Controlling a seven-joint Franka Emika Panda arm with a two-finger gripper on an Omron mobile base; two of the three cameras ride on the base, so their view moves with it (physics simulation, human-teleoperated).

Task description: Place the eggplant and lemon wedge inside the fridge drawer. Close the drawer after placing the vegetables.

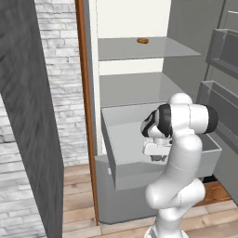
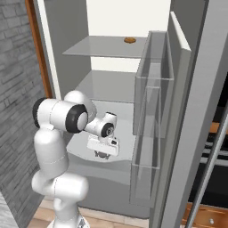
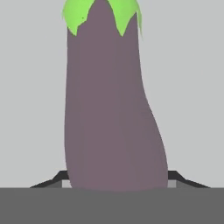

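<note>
The eggplant (image 3: 109, 109) is dark purple with a green stem cap at the top of the hand view. It stands lengthwise between the two dark fingertips (image 3: 59, 177) of my gripper (image 3: 117, 177), which is shut on it. In the base views the gripper (image 1: 158, 157) (image 2: 103, 154) hangs low over the pulled-out fridge drawer (image 1: 108, 148) (image 2: 111, 174), a pale grey box spanning the fridge's width. Its fingers point down into the drawer. The drawer's plain grey floor lies behind the eggplant in the hand view. The lemon wedge is out of view.
A small orange-brown round item (image 1: 142, 41) (image 2: 129, 40) lies on the top glass shelf (image 1: 139, 49). The open fridge door with clear bins (image 1: 223, 51) (image 2: 151, 98) stands on the right. A brick wall and a dark panel (image 1: 28, 116) stand to the left.
</note>
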